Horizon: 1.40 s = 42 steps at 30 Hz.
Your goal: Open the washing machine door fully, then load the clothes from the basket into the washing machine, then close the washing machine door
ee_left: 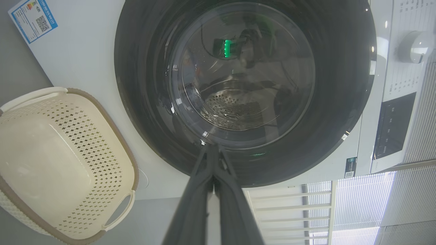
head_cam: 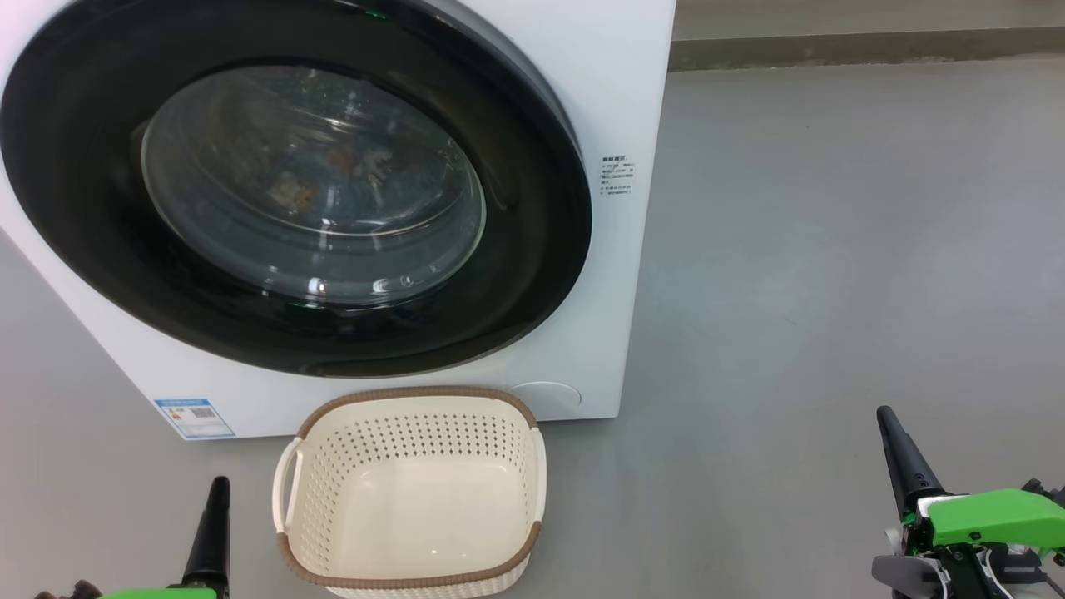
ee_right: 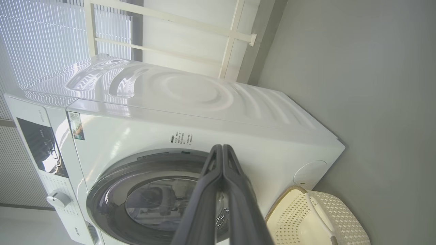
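Closest in, the left gripper [head_cam: 220, 499] and the right gripper [head_cam: 890, 428] sit low at either side of the head view, each with its two dark fingers pressed flat together and nothing between them; both wrist views show the same closed pairs pointing toward the machine, well apart from it and touching nothing. Between them on the grey floor [head_cam: 832, 249] stands the basket [head_cam: 416, 392], just in front of the washing machine [head_cam: 620, 100] and bare inside down to its smooth bottom. Behind it the washing machine door [head_cam: 532, 249] lies flat against the white front, its black rim showing no gap as far as these views reach. Through the bulging glass there is a blurred bundle with orange and pale patches, which I take to be the clothes [head_cam: 358, 162] lying in the drum; whether both bundles are there cannot be told through the reflections. Judged from this, opening, loading and closing all look done, and the work is at its very end. The next move calls for little: at most a check that the door is latched, by a gentle push of a closed fingertip on the black rim, reaching in over the basket without knocking it
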Motion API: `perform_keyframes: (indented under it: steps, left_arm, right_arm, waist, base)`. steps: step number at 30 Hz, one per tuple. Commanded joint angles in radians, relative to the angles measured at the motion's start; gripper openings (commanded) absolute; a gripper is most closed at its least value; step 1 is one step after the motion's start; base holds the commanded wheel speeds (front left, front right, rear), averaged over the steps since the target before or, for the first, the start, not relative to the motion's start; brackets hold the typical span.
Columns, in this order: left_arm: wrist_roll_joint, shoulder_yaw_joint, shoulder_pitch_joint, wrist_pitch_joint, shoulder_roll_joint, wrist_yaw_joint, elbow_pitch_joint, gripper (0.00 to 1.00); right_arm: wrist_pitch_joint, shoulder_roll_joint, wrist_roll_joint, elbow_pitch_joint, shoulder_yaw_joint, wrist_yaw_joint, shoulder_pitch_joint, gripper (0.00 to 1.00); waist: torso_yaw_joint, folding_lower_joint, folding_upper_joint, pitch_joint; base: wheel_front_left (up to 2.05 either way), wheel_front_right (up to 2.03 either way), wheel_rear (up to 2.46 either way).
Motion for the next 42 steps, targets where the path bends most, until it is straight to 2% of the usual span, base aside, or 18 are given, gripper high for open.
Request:
perform_keyframes:
  steps: [1,18,42]
  left_arm:
    - [-0.032,0.032,-0.045,0.011,0.012,0.002,-0.033,0.00]
    - [-0.195,0.044,-0.069,0.060,0.000,0.007,-0.041,0.00]
    - [-0.195,0.044,-0.069,0.060,0.000,0.007,-0.041,0.00]
  right_arm:
    - [0.010,-0.008,0.031,-0.032,0.008,0.001,-0.040,0.00]
    - [0.055,0.001,0.190,-0.051,-0.015,0.000,-0.046,0.00]
    - [0.054,-0.001,0.192,-0.051,-0.013,0.000,-0.046,0.00]
  waist:
    - [0.002,0.0000,0.0000,0.000]
    - [0.019,0.0000,0.0000,-0.004]
    - [0.019,0.0000,0.0000,-0.004]
  base:
    - [0.00,0.00,0.00]
    - [0.00,0.00,0.00]
    - [0.00,0.00,0.00]
